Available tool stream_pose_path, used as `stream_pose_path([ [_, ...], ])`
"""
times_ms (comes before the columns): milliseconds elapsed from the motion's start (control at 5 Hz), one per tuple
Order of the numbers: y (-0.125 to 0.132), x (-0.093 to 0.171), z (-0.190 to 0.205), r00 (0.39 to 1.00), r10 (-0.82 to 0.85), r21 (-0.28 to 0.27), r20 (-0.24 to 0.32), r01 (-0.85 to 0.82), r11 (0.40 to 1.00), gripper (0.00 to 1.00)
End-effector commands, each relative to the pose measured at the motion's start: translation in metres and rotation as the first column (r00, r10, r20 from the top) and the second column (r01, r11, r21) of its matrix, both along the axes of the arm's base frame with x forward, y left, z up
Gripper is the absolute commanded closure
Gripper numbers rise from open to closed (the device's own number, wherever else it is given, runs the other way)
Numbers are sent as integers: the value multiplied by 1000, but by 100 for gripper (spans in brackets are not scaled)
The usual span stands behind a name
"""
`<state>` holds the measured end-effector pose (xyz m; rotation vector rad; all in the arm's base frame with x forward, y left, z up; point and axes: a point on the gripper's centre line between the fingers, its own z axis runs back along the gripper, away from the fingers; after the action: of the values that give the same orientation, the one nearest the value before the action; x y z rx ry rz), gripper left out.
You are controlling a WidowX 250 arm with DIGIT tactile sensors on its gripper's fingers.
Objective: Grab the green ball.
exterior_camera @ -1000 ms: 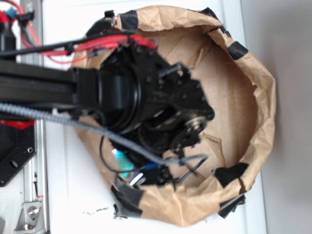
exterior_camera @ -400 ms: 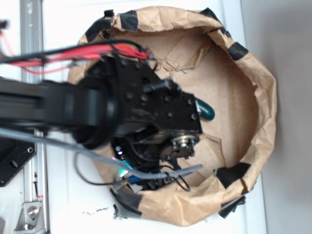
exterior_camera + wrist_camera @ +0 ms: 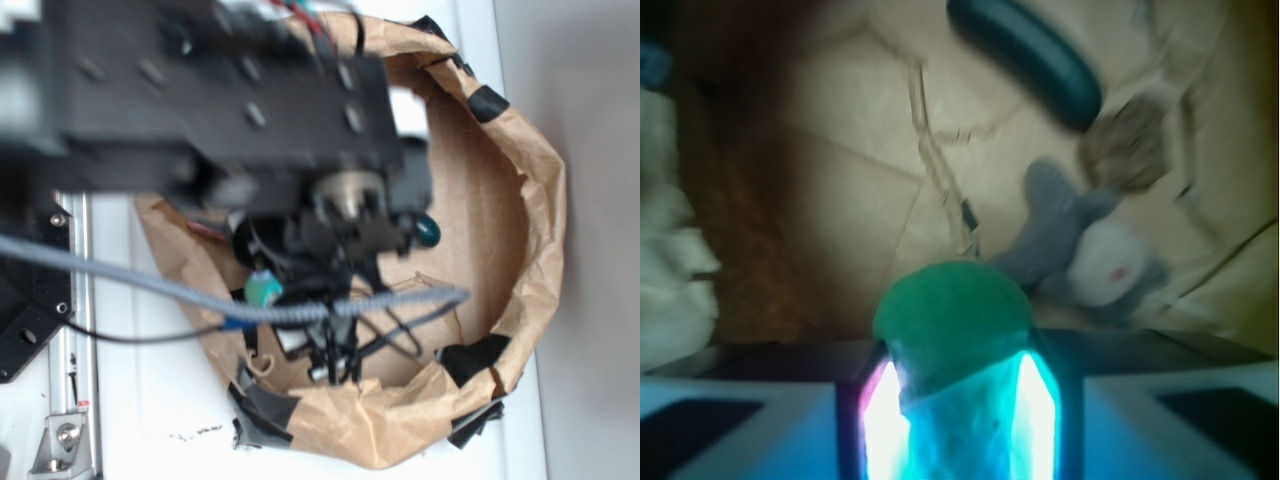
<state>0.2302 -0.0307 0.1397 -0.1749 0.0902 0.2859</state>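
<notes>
My arm [image 3: 200,90] is filling the upper left of the exterior view, blurred and close to the camera, reaching in from the left edge and bending down over the brown paper bag [image 3: 540,200] that is lying open across the middle of the frame. A grey braided cable [image 3: 130,285] is trailing from the left edge toward the centre, and thinner black wires are looping under it.

The bag's wall is curling up around the right and lower sides, patched with strips of black tape [image 3: 470,358]; beyond it, pale tabletop is showing at the right. Inside the bag, the bare brown floor is lying open at centre right, between my wrist and the right wall.

In the wrist view the dark green cucumber [image 3: 1025,55] is lying slantwise at the top centre, and a grey and white plush toy [image 3: 1090,250] is sprawling at the right, just below it and apart from it. Both are lying clear of my fingers.

My gripper [image 3: 958,400] is sitting at the bottom centre of the wrist view, its two glowing fingers [image 3: 1037,410] pressing against either side of the green ball [image 3: 952,325], whose top is bulging up above them. In the exterior view the ball is a small mint patch at lower centre, under my wrist.

I am finding no readable writing anywhere.
</notes>
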Motion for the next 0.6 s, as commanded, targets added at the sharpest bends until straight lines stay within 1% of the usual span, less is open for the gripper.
stream_pose_path([
  [0,39,27,38,962,-159,141,223,130,981,100],
  [200,33,38,22,946,-212,175,245,172,969,100],
  [400,34,46,17,937,-235,209,259,183,961,100],
])
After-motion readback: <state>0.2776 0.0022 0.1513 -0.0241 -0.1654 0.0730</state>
